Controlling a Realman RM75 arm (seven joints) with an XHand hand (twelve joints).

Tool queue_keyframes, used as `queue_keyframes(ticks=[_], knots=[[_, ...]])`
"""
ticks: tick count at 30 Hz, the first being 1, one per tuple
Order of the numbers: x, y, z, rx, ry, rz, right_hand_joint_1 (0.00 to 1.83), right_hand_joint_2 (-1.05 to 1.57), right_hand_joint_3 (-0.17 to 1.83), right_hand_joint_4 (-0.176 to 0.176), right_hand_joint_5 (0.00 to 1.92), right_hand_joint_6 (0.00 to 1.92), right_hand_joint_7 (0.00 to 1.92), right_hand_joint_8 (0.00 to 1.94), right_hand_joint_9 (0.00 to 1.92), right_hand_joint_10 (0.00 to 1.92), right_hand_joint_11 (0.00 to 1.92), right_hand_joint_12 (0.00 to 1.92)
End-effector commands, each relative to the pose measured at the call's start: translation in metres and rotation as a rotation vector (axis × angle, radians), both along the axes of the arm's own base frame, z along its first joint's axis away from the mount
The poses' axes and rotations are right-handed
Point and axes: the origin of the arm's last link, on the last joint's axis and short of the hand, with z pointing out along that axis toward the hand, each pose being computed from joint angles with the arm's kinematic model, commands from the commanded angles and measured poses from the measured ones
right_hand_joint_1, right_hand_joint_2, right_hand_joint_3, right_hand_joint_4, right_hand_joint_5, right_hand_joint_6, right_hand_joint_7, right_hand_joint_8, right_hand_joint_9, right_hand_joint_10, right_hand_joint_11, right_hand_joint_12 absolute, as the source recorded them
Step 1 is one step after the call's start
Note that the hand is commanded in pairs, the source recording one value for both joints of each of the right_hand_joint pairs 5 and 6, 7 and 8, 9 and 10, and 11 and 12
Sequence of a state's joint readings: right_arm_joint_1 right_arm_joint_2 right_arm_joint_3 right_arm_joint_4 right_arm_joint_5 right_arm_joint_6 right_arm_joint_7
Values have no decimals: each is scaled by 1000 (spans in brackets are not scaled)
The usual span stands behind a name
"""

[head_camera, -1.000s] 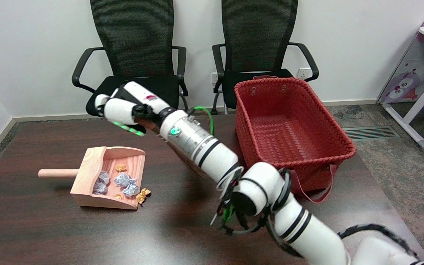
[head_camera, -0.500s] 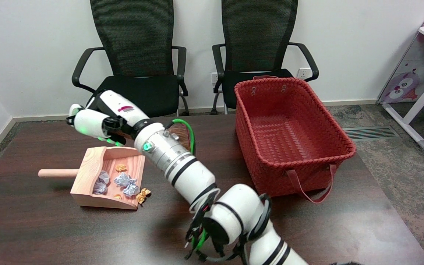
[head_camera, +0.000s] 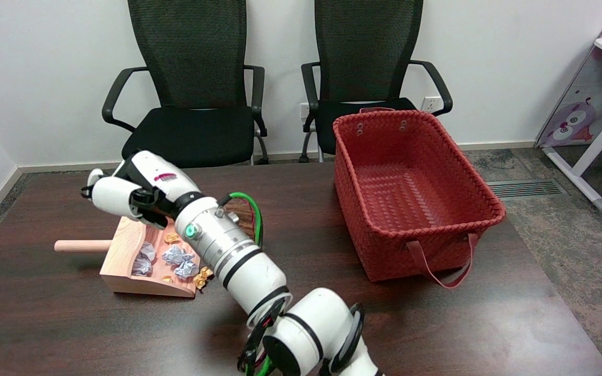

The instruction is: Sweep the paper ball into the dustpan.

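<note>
Dark wooden desk [head_camera: 45, 318], two black office chairs [head_camera: 195, 78] behind it, white wall beyond. Wooden dustpan [head_camera: 123, 261] sits on the desk, handle pointing away from the red woven basket [head_camera: 411, 193], which stands well apart on the far side of the arm.

Inside the dustpan: several crumpled paper balls [head_camera: 175, 256], grey-white and gold. One gold ball [head_camera: 204, 275] lies at the pan's open lip, partly on the desk, not fully inside.

Right hand [head_camera: 123, 193] hovers over the dustpan's back wall, near the handle end. Cannot tell how its fingers are set; they are turned away from the camera. A brush is in it, partly hidden behind the arm.

Step in hand, by my reading: sweeping nearly done, one straggler left at the lip. Next move calls for bringing the hand round to the open side and nudging the gold ball inward, gently, so the pan does not slide.
</note>
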State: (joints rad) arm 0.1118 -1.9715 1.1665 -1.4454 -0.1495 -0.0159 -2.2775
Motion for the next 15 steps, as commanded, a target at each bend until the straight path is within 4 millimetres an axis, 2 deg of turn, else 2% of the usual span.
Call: queue_keyframes(ticks=[1,9,15], knots=[[-38,12,-16,-37,-35,-71,320,1474,906,58,1920,1920,1920,1920,1920,1920,1920,1920],[-51,6,-29,-8,-20,-64,307,1498,928,61,1920,1920,1920,1920,1920,1920,1920,1920],[-51,-3,-36,8,-27,-51,293,1510,949,65,1920,1920,1920,1920,1920,1920,1920,1920]])
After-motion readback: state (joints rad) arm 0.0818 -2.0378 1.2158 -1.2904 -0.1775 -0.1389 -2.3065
